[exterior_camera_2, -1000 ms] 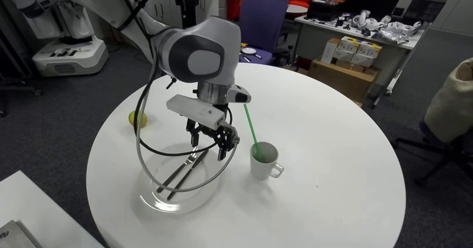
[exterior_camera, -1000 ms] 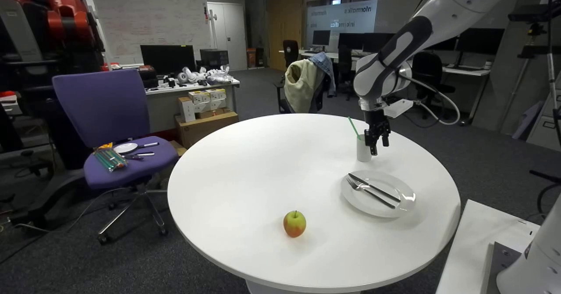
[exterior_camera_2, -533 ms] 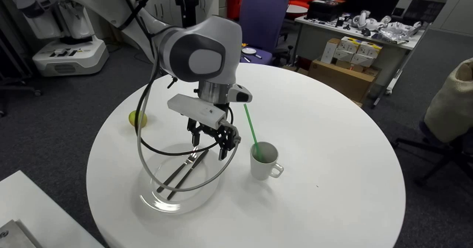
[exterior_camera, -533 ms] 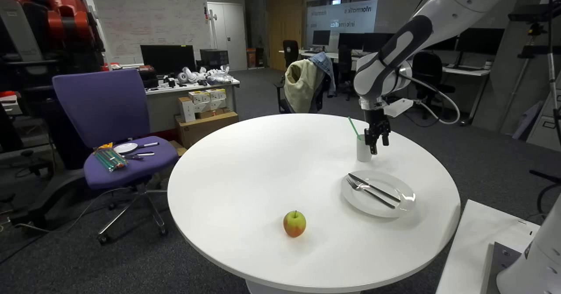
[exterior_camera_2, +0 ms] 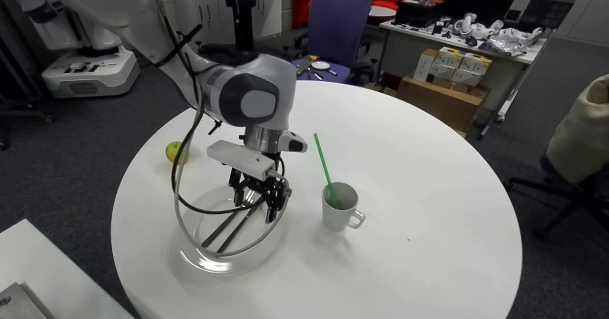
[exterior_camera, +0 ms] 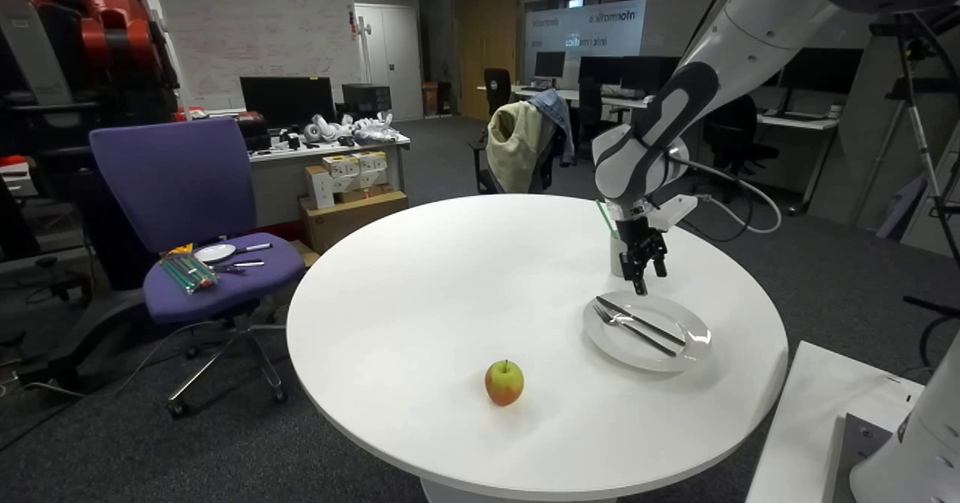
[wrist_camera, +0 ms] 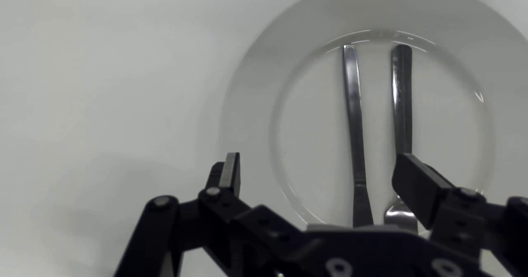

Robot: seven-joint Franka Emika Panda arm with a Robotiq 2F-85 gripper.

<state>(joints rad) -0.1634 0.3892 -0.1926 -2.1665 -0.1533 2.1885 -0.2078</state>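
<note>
My gripper (wrist_camera: 318, 161) stands open above the white plate (wrist_camera: 251, 103), with nothing between its fingers. On the plate a knife (wrist_camera: 354, 103) and a fork (wrist_camera: 402, 103) lie side by side, handles toward the top of the wrist view. The right finger (wrist_camera: 418, 186) covers part of the fork's neck; the gripper body hides the lower ends of both. In an exterior view the gripper (exterior_camera_2: 254, 210) hangs over the plate's edge near the fork's and knife's far ends. A white mug (exterior_camera_2: 338, 209) with a green straw (exterior_camera_2: 323, 162) stands beside it, apart from the fingers.
A red-green apple (exterior_camera: 504, 384) sits on the round white table (exterior_camera: 420, 300), away from the plate. The arm's cable (exterior_camera_2: 183, 214) loops low over the plate. A purple chair (exterior_camera: 225, 278) with a pack and utensils stands beyond the table.
The arm has lowered and shifted away from the mug, bringing the open gripper down over the plate. Plate, cutlery, mug and apple have not moved.
</note>
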